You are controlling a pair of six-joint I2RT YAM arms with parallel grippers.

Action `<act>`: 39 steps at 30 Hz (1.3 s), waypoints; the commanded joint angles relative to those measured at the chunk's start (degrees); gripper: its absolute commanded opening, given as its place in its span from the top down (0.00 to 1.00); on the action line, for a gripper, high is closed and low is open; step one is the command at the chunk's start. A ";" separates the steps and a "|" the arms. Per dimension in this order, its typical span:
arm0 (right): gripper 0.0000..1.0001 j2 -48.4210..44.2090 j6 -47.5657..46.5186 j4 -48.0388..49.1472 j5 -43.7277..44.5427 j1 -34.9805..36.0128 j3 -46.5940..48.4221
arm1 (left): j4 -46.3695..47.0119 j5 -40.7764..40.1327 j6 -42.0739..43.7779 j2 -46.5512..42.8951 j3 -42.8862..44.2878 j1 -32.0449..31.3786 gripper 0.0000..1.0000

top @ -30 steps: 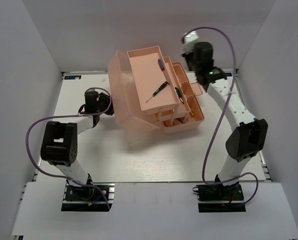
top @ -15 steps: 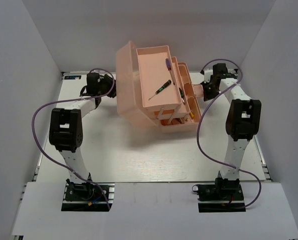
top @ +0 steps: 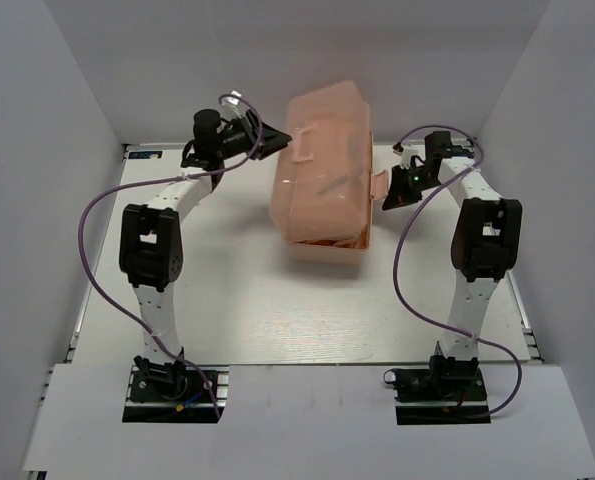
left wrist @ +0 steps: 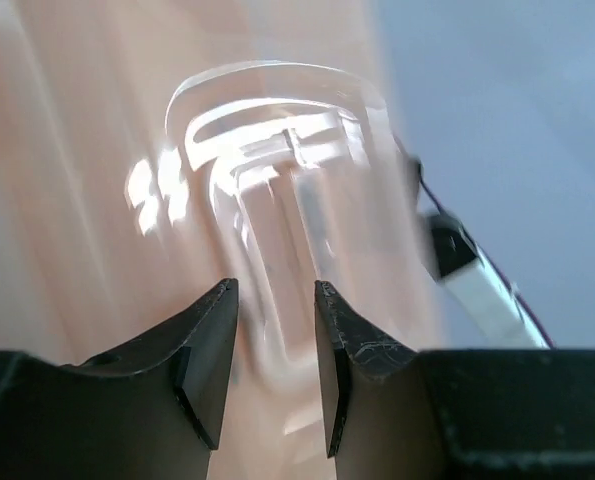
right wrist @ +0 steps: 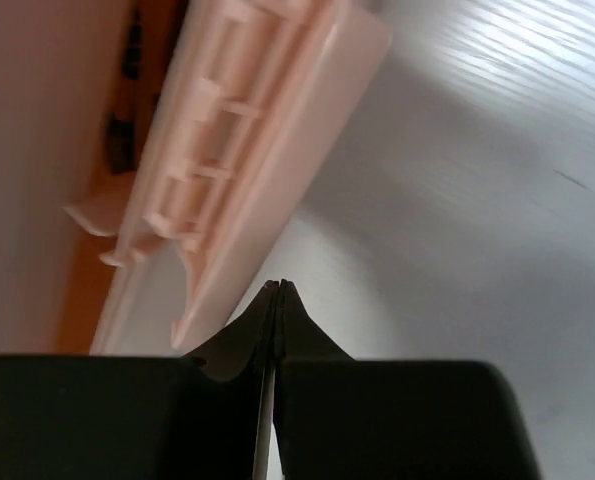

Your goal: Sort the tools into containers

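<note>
I've got left fingers [left wrist: 215, 335] half apart over the glossy salmon toolbox [top: 322, 170], right fingers [right wrist: 277, 310] pinched shut beside its ribbed rim [right wrist: 239, 175].

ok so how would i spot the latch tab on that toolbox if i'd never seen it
Find the big salmon-pink toolbox, nearly closed, at the far middle of the white table. On its side facing the robot's right sits the latch tab, a small flat pink flap. It alone juts sideways off the box; the handle sits up on top.
</note>
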 commanded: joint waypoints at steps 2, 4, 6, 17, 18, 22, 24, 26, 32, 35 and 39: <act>1.00 -0.49 2.19 0.11 -7.88 2.48 1.81 | -0.65 9.46 -0.66 0.48 0.93 -4.39 0.53; 1.00 -1.37 2.02 0.55 -6.56 2.30 1.38 | -0.65 10.08 -1.18 0.49 0.32 -5.10 0.53; 1.00 -2.85 1.75 0.72 -4.37 1.95 1.11 | 0.83 10.09 -1.18 -0.56 -1.17 -5.63 0.53; 0.67 -15.79 -0.79 14.26 20.54 1.07 -10.32 | -26.92 -19.34 20.25 -23.58 -8.27 -1.50 0.51; 0.67 -15.44 -1.06 13.91 19.39 0.98 -9.53 | -27.80 -19.36 21.91 -24.64 -9.69 -1.50 0.51; 0.66 -11.22 -0.45 11.63 12.79 1.42 -2.60 | -28.35 -14.72 23.86 -25.88 -18.81 -2.72 0.54; 0.66 -7.53 1.38 11.36 11.29 2.12 2.13 | -25.37 -9.90 23.34 -25.88 -22.95 -3.43 0.55; 0.66 -5.34 2.10 11.88 11.90 2.04 4.09 | -23.33 -7.50 22.81 -25.19 -24.99 -3.95 0.57; 0.66 -3.48 2.89 16.19 16.56 3.71 8.05 | -23.50 -6.09 23.34 -21.84 -25.79 -6.77 0.57; 0.64 -3.92 3.42 17.42 17.79 3.62 7.88 | -22.89 -4.68 23.95 -19.65 -24.65 -8.00 0.57; 0.64 -5.41 3.51 19.53 19.02 3.27 5.07 | -22.36 -2.67 23.95 -18.24 -23.51 -9.23 0.57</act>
